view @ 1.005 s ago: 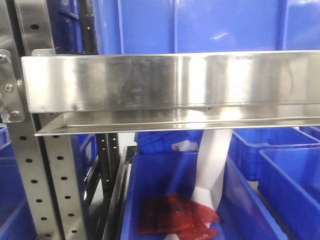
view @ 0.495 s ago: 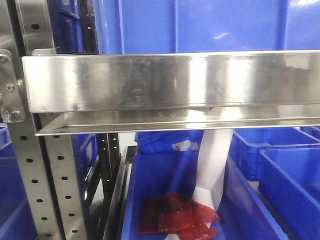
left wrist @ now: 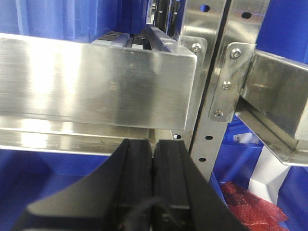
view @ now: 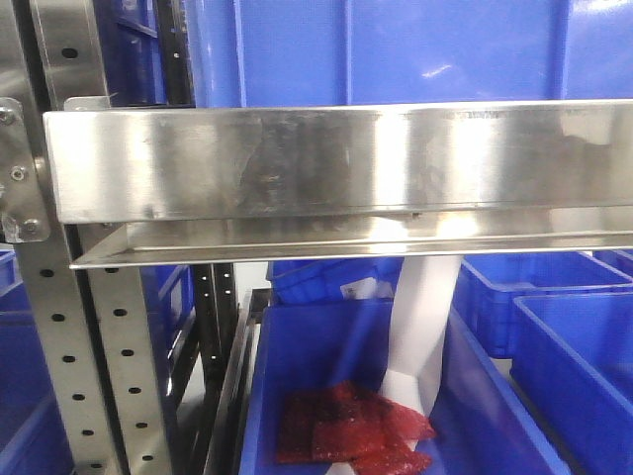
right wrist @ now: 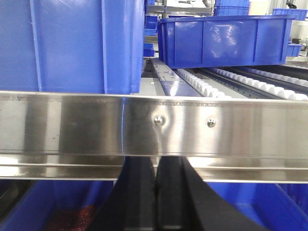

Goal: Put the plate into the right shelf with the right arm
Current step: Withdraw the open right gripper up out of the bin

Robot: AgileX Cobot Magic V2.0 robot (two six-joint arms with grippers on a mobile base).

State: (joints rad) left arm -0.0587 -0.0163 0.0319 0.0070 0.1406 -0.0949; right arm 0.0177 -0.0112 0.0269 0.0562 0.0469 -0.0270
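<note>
Item: right gripper (right wrist: 155,202), fingers pressed together, nothing between them. Left gripper (left wrist: 152,192), likewise clenched empty. Plate: I find it in no view. Right shelf (right wrist: 154,127): steel edge directly above and just ahead of the right claw; blue bin (right wrist: 226,38) beyond, on rollers. Risk, my judgement: raising blind, I clip that edge.

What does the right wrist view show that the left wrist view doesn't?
Only the right wrist view shows white rollers on the shelf, a blue bin on them, and the right gripper, shut and empty. Only the left wrist view shows the perforated post and the shut left gripper. Both show a steel shelf edge. No plate appears in either.
</note>
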